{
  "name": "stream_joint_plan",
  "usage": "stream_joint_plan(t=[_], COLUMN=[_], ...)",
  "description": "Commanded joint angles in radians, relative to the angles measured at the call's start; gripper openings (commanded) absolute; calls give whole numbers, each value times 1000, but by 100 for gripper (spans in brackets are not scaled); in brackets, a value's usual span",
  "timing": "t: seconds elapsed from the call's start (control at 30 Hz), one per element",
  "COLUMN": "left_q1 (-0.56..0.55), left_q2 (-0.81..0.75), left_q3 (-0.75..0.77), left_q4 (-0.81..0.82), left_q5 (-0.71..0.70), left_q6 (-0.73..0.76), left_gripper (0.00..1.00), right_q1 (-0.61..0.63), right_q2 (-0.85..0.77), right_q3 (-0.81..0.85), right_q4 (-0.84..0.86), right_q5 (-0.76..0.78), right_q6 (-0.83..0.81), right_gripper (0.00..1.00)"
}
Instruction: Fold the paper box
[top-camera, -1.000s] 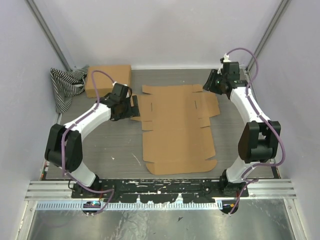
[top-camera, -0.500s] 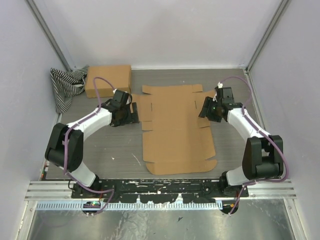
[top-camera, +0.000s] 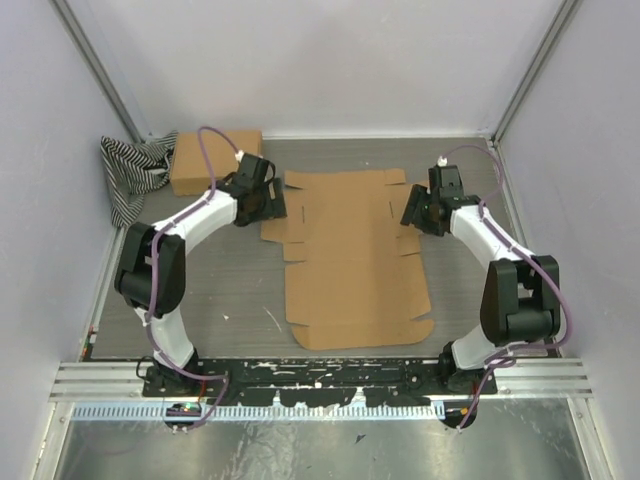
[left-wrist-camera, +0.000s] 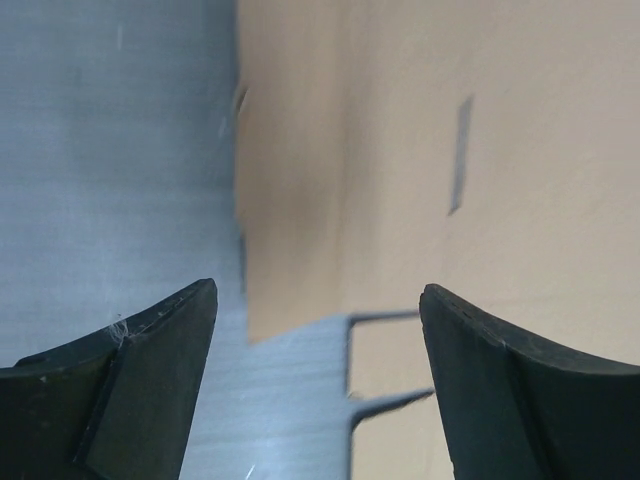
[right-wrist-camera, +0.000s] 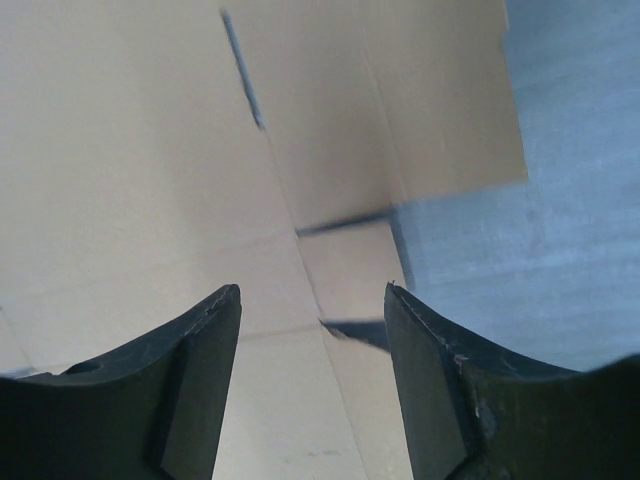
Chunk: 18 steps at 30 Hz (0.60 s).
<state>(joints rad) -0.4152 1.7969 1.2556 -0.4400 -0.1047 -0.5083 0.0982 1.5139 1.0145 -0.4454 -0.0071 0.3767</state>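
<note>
Seen from above, your left pincer (top-camera: 268, 205) hides part of the paper box's (top-camera: 355, 270) left flap and your right pincer (top-camera: 413, 214) covers its right flap edge. Neither touches the cardboard. Both wrist views crop the cardboard at their edges, and the left one blurs the flap edge.

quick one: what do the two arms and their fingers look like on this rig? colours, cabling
The left arm and right arm both have white link shells with black joint housings. A purple cable loops along each. The fingers are matte black and broad, tapering to rounded tips.
</note>
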Motion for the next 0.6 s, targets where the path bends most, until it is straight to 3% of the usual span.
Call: stream_joint_plan(t=[0.0, 0.33, 0.57], left_q1=[-1, 43, 44], left_q2=[82, 436, 542], left_q3=[251, 788, 884], left_q4=[-18, -183, -194], left_q5=[-19, 7, 24], left_q6=[45, 64, 62], left_gripper=[90, 90, 89], right_q1=[-2, -66, -77], right_q2=[76, 493, 739], right_q3=[202, 641, 862], right_q4=[69, 124, 134], right_q5=[0, -151, -183], right_q6=[-1, -22, -22], right_gripper=[64, 67, 63])
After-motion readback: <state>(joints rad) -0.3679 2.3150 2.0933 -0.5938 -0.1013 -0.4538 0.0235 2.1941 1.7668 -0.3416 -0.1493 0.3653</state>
